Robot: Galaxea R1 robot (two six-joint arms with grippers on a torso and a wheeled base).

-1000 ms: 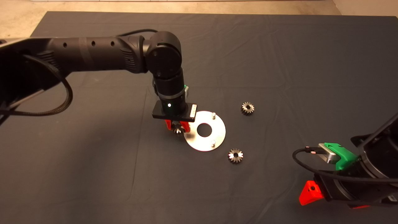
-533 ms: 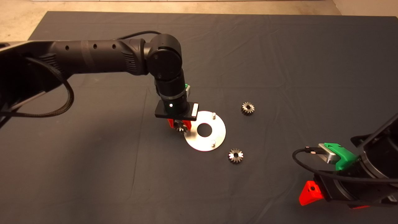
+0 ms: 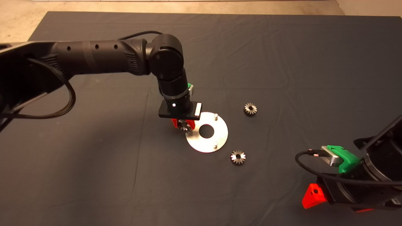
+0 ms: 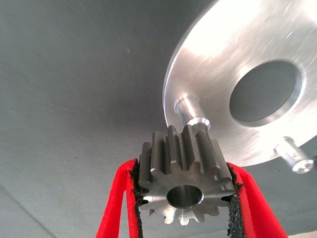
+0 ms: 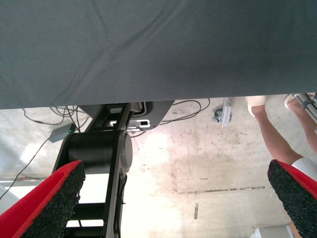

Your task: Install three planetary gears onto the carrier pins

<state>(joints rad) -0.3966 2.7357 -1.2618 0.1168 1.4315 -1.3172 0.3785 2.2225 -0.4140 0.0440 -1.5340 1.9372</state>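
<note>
From above, the left arm reaches in, its wrist bent down, left gripper (image 3: 184, 126) over the disc's (image 3: 220, 135) left rim; two gears (image 3: 250, 109) (image 3: 238, 157) lie on the mat (image 3: 94, 175). The right gripper (image 5: 173, 198) waits lower right. Left wrist: fingers (image 4: 119, 208) clamp a gear (image 4: 185, 181) just beside a pin (image 4: 192, 113). Right wrist: its fingers (image 5: 49, 203) spread wide, a person's legs (image 5: 277, 131) beyond

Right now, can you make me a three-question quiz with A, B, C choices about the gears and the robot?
1. Where is the held gear?
A. near a pin at the silver disc's edge
B. on the floor
C. inside the centre hole

2. How many gears lie loose on the mat?
A. none
B. two
C. five

3. The right gripper's fingers are:
A. holding a gear
B. open and empty
C. holding the disc

Answers: 1 A, the left wrist view shows it by the pin. 2 B, one and another. 3 B, the fingers stand wide apart.
</note>
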